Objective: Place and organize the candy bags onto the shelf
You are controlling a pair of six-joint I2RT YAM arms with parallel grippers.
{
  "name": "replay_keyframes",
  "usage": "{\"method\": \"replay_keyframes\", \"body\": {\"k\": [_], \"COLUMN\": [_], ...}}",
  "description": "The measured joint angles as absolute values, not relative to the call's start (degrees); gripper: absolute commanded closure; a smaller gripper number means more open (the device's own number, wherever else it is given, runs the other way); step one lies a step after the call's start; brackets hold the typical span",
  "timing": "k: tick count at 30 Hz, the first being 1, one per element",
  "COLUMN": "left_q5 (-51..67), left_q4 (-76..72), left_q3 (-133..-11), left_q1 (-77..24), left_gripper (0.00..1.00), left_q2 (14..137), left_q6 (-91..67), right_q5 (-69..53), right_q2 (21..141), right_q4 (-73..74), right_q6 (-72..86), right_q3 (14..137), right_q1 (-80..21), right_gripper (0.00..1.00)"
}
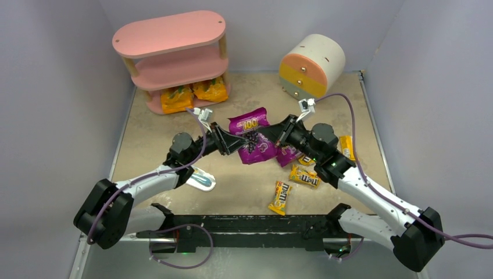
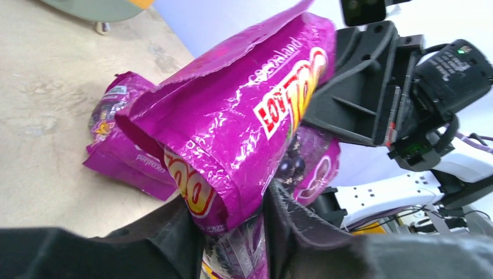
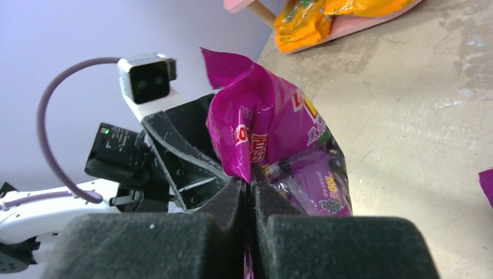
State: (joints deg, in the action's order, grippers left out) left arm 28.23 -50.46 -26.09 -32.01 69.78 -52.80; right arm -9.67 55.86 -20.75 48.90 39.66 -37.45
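Lying nearest the arms, small yellow packs (image 1: 281, 196) dot the table. At mid-table the left gripper (image 1: 234, 142) and right gripper (image 1: 277, 139) both pinch one raised purple bag (image 1: 251, 125), fingers pressed on its foil. Farther back, two orange bags (image 1: 177, 97) sit on the shelf (image 1: 168, 32), bottom tier.

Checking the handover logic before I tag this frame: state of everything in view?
Raised purple bag: lifted, crumpled
Left jaws: closed on it
Right jaws: closed on it
Other purple bag: lying on the table
Orange bags: on the shelf's bottom tier
Small yellow packs: loose on the table
Drawers: shut
Blue packet: flat on table
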Motion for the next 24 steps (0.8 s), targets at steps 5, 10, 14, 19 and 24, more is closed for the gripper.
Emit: {"method": "replay_keyframes", "body": {"k": [5, 10, 14, 19, 24], "left_q5": [29.5, 23.49, 23.22, 22.81, 26.57], "left_q4": [-49.6, -30.68, -22.5, -18.44, -18.76], "left_q3": [-26.76, -33.67, -37.45, -44.77, -55.16], "left_q1": [-32.08, -31.73, -22.85, -8.71, -1.32], "left_gripper": [1.0, 1.0, 1.0, 1.0, 1.0], "left_q2": [68.66, 65.91, 65.98, 71.75, 82.24], "left_q6": [-52.45, -46.59, -44.34, -43.24, -44.18], "right_q5": [-7.2, -0.84, 6.09, 13.04, 17.93], "right_q2": [55.86, 56.21, 54.63, 50.33, 46.92], "right_q4": [-18.94, -11.27, -7.33, -3.25, -2.0], "right_q6": [48.97, 47.37, 45.58, 43.97, 42.72], "right_q3": [39.77, 44.27, 46.37, 46.37, 46.3], "right_q1": [-37.1, -37.23, -37.23, -37.3, -37.45], "right_gripper": [0.61, 0.2, 0.1, 0.04, 0.01]}}
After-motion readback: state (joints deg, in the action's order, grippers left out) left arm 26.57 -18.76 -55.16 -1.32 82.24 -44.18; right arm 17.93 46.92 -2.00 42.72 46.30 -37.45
